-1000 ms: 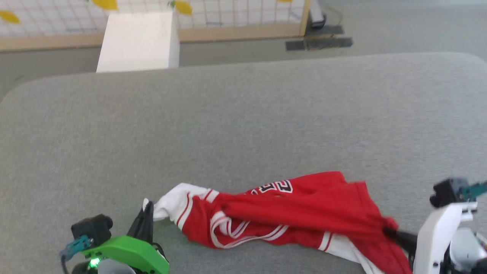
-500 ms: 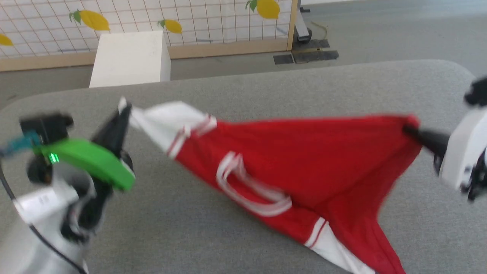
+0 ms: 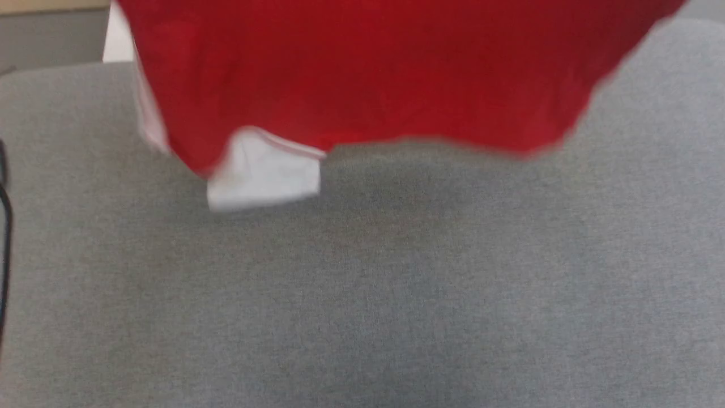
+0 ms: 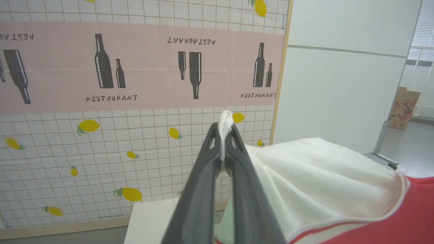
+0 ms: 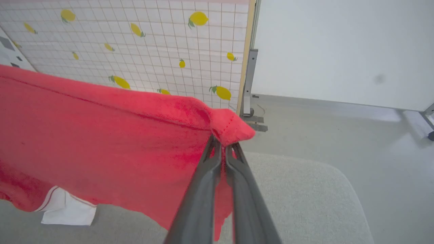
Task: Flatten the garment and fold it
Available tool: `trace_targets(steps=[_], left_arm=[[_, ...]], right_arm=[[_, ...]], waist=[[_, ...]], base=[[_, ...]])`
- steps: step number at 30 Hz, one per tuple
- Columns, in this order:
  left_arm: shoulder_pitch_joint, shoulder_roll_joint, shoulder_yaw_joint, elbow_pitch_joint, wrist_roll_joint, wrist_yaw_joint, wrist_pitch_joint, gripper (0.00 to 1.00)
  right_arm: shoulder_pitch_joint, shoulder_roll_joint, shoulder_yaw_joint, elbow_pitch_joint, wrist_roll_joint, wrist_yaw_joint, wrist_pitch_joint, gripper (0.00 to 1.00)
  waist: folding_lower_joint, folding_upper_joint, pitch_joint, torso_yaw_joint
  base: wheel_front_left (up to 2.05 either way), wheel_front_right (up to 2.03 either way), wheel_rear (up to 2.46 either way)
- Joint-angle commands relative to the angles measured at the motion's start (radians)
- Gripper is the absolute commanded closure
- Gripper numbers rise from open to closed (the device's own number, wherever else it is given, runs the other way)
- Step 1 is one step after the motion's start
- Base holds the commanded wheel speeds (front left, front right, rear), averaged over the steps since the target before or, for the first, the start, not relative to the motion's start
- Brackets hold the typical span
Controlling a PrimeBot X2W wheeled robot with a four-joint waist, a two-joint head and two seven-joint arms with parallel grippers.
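head view: grey worktop across the lower frame, shirt hanging along the top edge. left wrist view: tool, mid-frame, clenched on its white sleeve. right wrist view: tool, mid-frame, clenched on a red corner.

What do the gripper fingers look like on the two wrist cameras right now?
The left gripper has two long, matte dark grey fingers, wide at the base and tapering to narrow tips, with slotted cut-outs just below the tips. The right gripper has the same plain dark grey tapered fingers with the same slots. A thin black cable curves along the left edge of the head view.
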Motion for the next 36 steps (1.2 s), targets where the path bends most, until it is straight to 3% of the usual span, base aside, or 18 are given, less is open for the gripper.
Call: trace_targets(steps=[1,6,11,19,28,36], left_arm=[[-0.069,0.002,0.004,0.038,0.024,0.009,-0.01,1.0],[-0.277,0.001,0.012,0.141,0.086,0.032,-0.069,1.0],[-0.442,-0.006,0.045,0.222,0.128,0.057,-0.207,1.0],[-0.541,-0.011,0.073,0.321,0.149,0.053,-0.381,1.0],[-0.479,-0.04,0.082,0.443,0.093,-0.028,-0.453,1.0],[-0.279,-0.08,0.09,0.483,0.001,-0.108,-0.5,1.0]], right_arm=[[-0.064,0.02,-0.01,0.031,-0.031,-0.001,-0.037,1.0],[-0.258,0.097,-0.04,0.137,-0.136,-0.001,-0.167,1.0],[-0.426,0.163,-0.083,0.231,-0.232,-0.001,-0.316,1.0],[-0.565,0.211,-0.113,0.367,-0.333,-0.001,-0.487,1.0],[-0.507,0.213,-0.077,0.459,-0.283,-0.001,-0.547,1.0],[-0.251,0.155,0.012,0.435,-0.098,-0.001,-0.611,1.0]], waist=[[-0.0001,-0.0001,0.1,-0.002],[-0.0001,-0.0001,0.195,-0.014],[-0.0001,-0.0001,0.283,-0.024],[-0.0001,-0.0001,0.372,-0.018],[-0.0001,-0.0001,0.399,0.022],[-0.0001,-0.0001,0.293,0.065]], base=[[0.0,0.0,0.0],[0.0,0.0,0.0],[0.0,0.0,0.0],[0.0,0.0,0.0],[0.0,0.0,0.0],[0.0,0.0,0.0]])
